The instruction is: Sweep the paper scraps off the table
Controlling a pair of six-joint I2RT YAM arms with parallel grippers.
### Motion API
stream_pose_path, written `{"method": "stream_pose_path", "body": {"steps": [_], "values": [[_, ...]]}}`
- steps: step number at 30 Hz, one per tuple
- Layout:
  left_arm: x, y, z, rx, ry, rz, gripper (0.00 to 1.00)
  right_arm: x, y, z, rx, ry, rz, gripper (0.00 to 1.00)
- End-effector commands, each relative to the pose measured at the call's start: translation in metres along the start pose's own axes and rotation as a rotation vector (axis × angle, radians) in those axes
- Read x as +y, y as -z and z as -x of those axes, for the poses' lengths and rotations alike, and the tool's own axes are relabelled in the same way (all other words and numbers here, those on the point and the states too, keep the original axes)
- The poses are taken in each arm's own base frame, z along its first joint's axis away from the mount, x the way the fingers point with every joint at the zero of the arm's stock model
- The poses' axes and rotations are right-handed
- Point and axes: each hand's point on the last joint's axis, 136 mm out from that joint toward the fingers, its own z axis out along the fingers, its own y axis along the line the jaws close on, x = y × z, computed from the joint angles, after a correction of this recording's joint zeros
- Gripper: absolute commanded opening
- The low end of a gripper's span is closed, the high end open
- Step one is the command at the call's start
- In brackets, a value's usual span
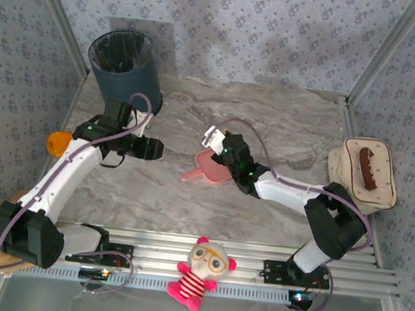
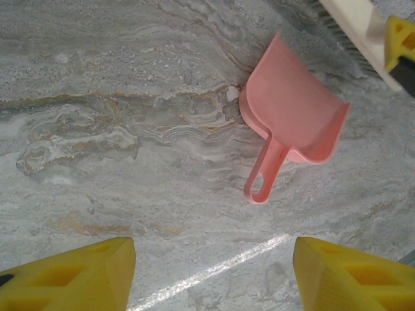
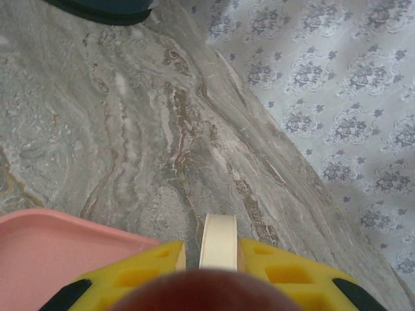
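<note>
Two arms are working over the grey-white marble table (image 1: 293, 128). The right gripper (image 3: 211, 254) is clamping its yellow fingers (image 3: 139, 271) hard on the flat cream-white brush handle (image 3: 219, 236), parking the brush just beside the pink plastic dustpan (image 2: 295, 116). My read: bristles are being held near the pan's mouth, which seems to be facing the brush. The pan is lying flat on the marble, its looped handle pointing at the left gripper (image 1: 157, 148), which is hovering with fingers spread wide and nothing between them, likely lining up to take that handle and steady the pan. Where the paper scraps are lying, I cannot tell. One pale speck (image 2: 232, 94) is sitting against the pan's side edge, well ahead of the left fingers, too small to call. Pan interior is looking bare.
</note>
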Motion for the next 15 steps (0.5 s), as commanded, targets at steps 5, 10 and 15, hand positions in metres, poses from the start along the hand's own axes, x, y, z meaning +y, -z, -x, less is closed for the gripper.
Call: {"method": "stream_pose_path", "body": {"steps": [5,10,15], "values": [[-0.006,0.008,0.006,-0.037,-0.002,-0.021,0.66,0.018,-0.003,-0.002,-0.004,0.102,-0.029,0.01],[-0.005,0.007,0.004,-0.029,0.002,-0.020,0.66,0.039,-0.006,-0.010,0.015,0.138,0.000,0.06],[-0.004,0.006,0.003,-0.022,0.003,-0.016,0.67,0.055,-0.006,-0.015,0.022,0.157,0.025,0.14]]}}
